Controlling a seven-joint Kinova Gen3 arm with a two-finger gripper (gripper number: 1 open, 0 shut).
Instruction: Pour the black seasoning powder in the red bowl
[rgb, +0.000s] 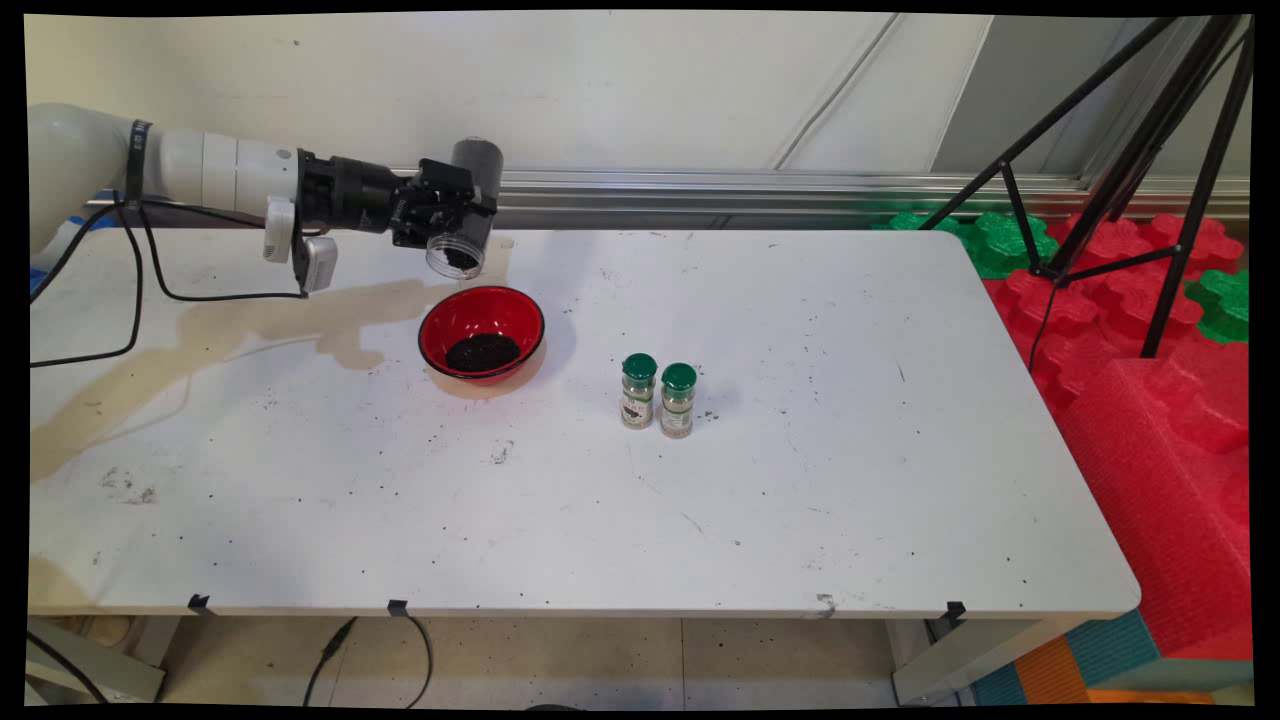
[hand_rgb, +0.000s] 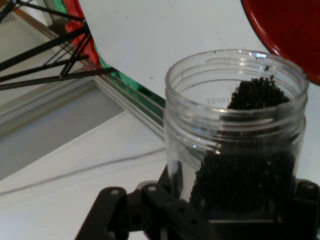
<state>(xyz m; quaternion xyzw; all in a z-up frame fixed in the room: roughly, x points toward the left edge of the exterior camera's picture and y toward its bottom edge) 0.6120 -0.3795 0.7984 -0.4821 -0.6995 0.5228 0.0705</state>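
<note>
The gripper (rgb: 455, 222) pinches a clear jar (hand_rgb: 235, 145) of black grains, tipped mouth-down just above and behind the red bowl (rgb: 481, 333). Two green-capped spice bottles (rgb: 658, 396) stand right of the bowl.

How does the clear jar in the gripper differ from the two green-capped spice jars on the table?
The clear jar has no lid and is tilted over the red bowl, clamped in the gripper; the spice jars are capped and stand upright on the table. It is wider than they are. All are see-through.

faint mirrored digits on clear jar (hand_rgb: 235, 145), not legible
</note>
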